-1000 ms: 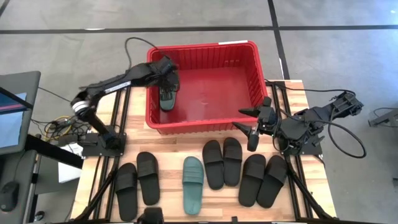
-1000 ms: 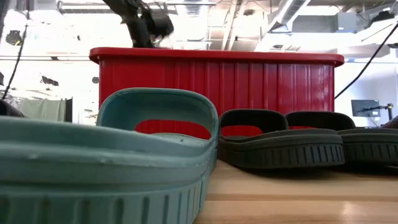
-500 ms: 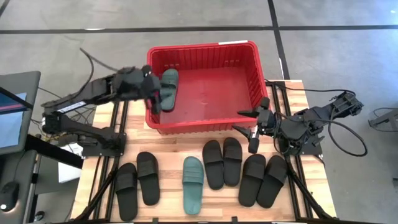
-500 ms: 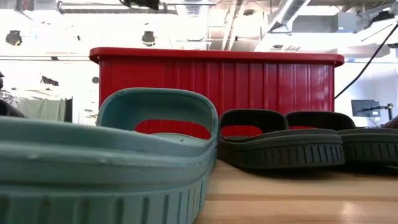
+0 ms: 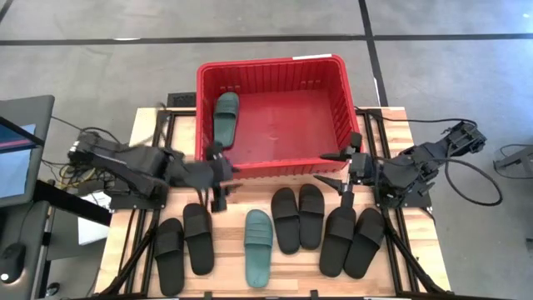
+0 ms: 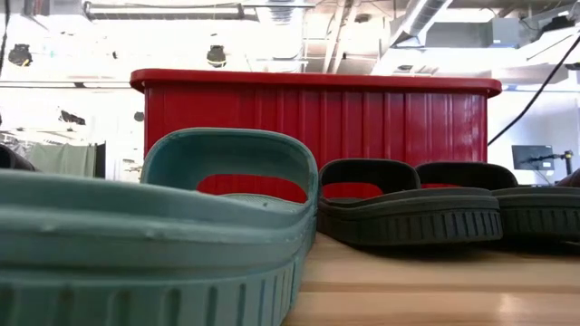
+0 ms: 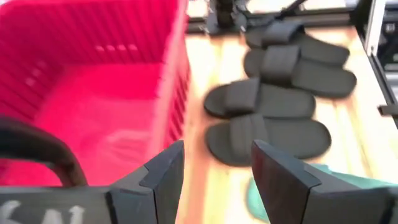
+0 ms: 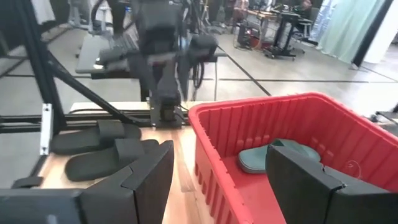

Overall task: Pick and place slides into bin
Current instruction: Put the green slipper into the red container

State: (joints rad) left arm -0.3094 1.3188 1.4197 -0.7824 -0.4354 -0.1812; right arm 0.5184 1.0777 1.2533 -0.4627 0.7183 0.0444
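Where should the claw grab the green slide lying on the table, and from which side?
Best guess: grip the green slide by its wide strap, descending from above. It lies flat, sole down, between black slides, and the arched strap stands clear of the footbed, so a finger could slip beneath it. The open left claw is nearest.

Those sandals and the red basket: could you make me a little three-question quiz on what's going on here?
1. How many slides lie inside the bin?
2. True or false: the green slide on the table lies between black slides.
3. Which gripper is open: A left only, B right only, C both?

Key:
1. One, the green slide in the bin.
2. True.
3. C: the left gripper and the right gripper are both open and empty.
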